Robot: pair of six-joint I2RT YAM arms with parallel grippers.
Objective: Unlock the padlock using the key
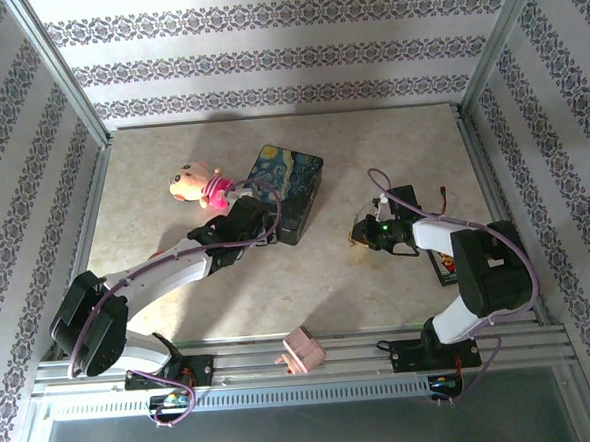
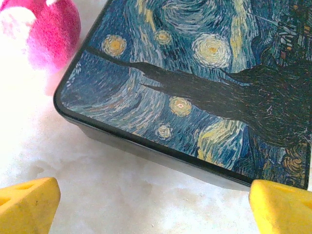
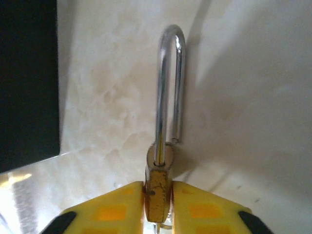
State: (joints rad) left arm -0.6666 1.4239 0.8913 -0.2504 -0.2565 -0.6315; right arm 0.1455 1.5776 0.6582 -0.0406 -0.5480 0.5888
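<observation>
- Pinching the padlock [image 3: 161, 163] by its brass body, my right end effector [image 3: 158, 191] sits right of the painted box [image 1: 291, 186], pads tight on both sides.
- Its shackle [image 3: 168, 83] points away from me, the shorter leg ending just above the body.
- My left end effector [image 2: 156, 204] is spread wide over the tabletop [image 2: 122, 185] at the box's near edge.
- A pink plush toy [image 2: 46, 29] lies beyond the box's left corner.

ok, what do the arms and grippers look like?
Same build: left arm and right arm have black joints, white links, purple cable loops. The left gripper has plain yellow wedge fingers; the right gripper has yellow ones with orange squares, black outer corners.
</observation>
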